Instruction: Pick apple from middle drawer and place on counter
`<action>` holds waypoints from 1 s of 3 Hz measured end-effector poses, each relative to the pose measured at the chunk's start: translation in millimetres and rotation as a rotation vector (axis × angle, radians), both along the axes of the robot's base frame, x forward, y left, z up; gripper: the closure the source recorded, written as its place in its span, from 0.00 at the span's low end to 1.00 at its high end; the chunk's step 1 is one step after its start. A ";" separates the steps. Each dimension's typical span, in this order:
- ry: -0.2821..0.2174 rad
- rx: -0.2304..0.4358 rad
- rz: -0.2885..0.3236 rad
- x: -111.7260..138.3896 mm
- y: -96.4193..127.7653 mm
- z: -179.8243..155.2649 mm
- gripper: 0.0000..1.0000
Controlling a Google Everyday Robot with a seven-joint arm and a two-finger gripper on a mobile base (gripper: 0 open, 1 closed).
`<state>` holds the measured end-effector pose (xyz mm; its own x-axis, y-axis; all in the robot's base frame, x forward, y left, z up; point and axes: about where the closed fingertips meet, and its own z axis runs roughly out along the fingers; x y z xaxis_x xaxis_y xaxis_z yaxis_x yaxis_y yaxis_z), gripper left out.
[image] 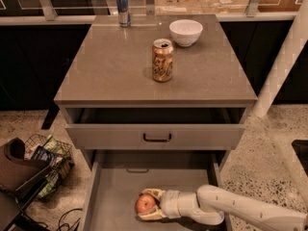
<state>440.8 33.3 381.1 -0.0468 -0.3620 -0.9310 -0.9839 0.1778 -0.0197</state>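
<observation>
1. Apple (145,203) sits on the middle drawer (109,196) floor, near its front edge.
2. My pincer (147,205) comes in low from the right. Its fingers (155,193) bracket the apple on the far and near sides, and they look clamped on it.
3. Bench (110,71) lies above and behind, so I reckon the lift must clear the upper drawer (106,136) first.

Soft overhead light gives the tabletop (110,76) a faint sheen; the room behind is dark. The gripper (144,206), in the shaded middle drawer (115,196) with jaws around the apple (145,203), is dimly lit.
</observation>
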 end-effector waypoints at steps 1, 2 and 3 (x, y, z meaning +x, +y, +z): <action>0.051 -0.020 0.016 -2.9 6.4 13.0 1.00; 0.109 -0.011 0.022 -19.2 6.1 53.1 1.00; 0.140 0.022 0.039 -39.7 -1.7 99.5 1.00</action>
